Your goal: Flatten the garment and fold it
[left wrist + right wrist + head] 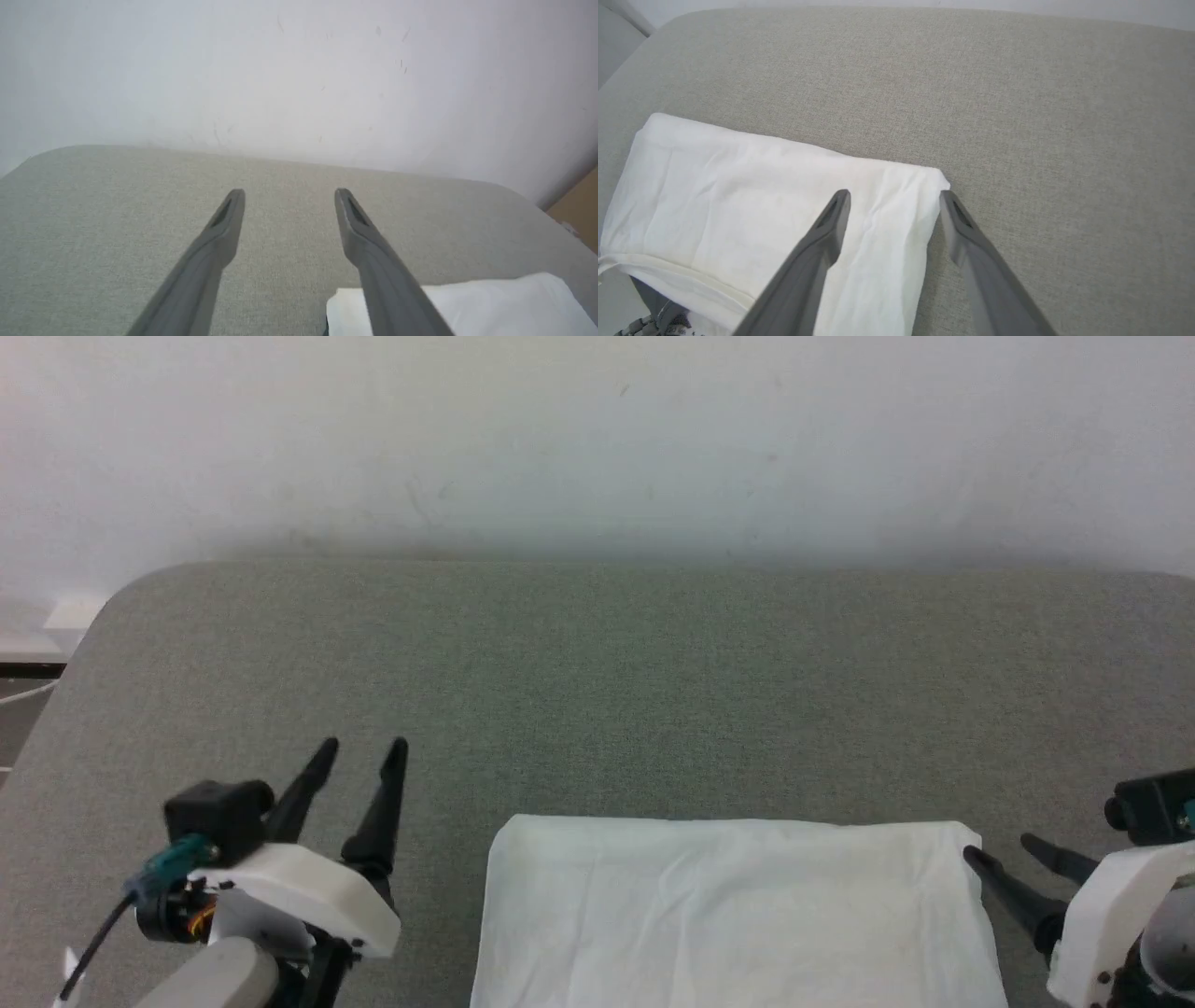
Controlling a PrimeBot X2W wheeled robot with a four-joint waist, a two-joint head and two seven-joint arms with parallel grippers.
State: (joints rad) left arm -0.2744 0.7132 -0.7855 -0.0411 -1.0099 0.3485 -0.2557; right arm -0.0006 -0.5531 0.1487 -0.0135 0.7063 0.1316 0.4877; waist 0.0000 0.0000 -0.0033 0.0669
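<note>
The garment [738,915] lies folded into a cream-white rectangle at the table's near edge, with only its pale body showing. My left gripper [363,747] hovers open to the left of it, apart from the cloth, with nothing between its fingers. In the left wrist view the left gripper [290,193] points at the bare table, and a corner of the garment [490,303] sits at the lower right. My right gripper [999,848] stands open by the garment's right edge. In the right wrist view the right gripper [894,195] straddles that edge of the garment [738,196] and holds nothing.
The grey-green padded table [597,691] has rounded far corners and stands against a white wall [597,448]. Its far half is bare fabric. A brown cardboard surface [579,205] shows beyond the table's right end.
</note>
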